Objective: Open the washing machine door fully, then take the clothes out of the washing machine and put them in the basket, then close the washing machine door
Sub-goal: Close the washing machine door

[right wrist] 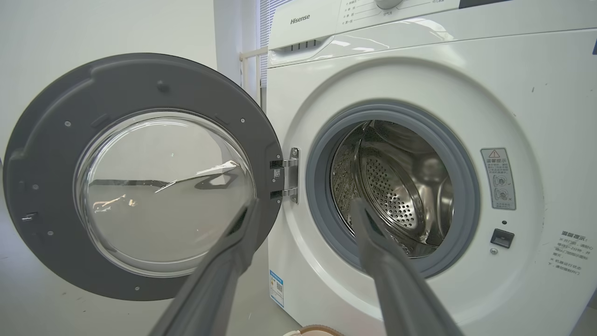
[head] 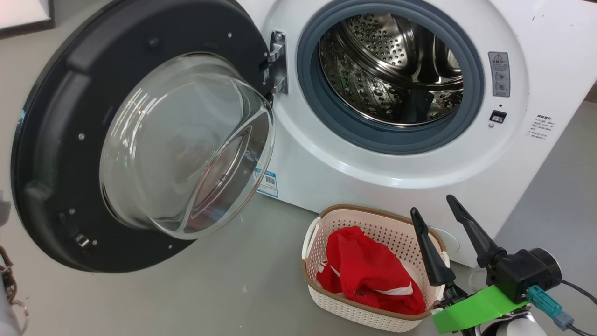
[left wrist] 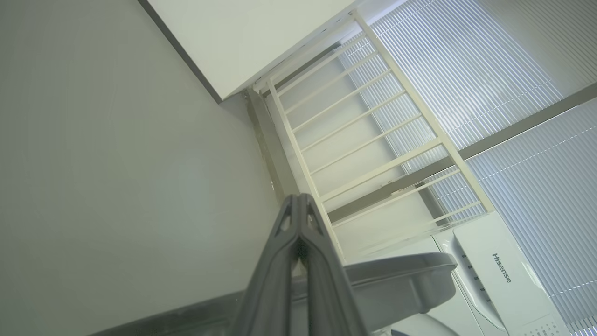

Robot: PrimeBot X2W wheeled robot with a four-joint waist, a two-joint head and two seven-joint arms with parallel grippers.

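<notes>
The washing machine door (head: 70, 140) (right wrist: 56, 186) stands swung wide open to the left, its clear glass bowl (head: 186, 144) bulging out. The white washing machine (head: 326, 154) (right wrist: 513, 102) shows a grey gasket and a bare steel drum (head: 392, 65) (right wrist: 396, 196). On the floor in front, the cream basket (head: 322, 224) holds the red clothes (head: 368, 270). My right gripper (head: 433, 205) (right wrist: 303, 207) is open and holds nothing, just right of the basket and facing the machine's front. My left gripper (left wrist: 297, 198) is shut with nothing in it, pointing about level toward a wall and a white rack.
A grey floor (head: 210, 289) spreads under the door and around the basket. In the left wrist view, a white rail rack (left wrist: 373, 135) and window blinds (left wrist: 513, 56) stand behind the machine's top (left wrist: 499, 266). A blue-white label (head: 268, 179) sits low on the front panel.
</notes>
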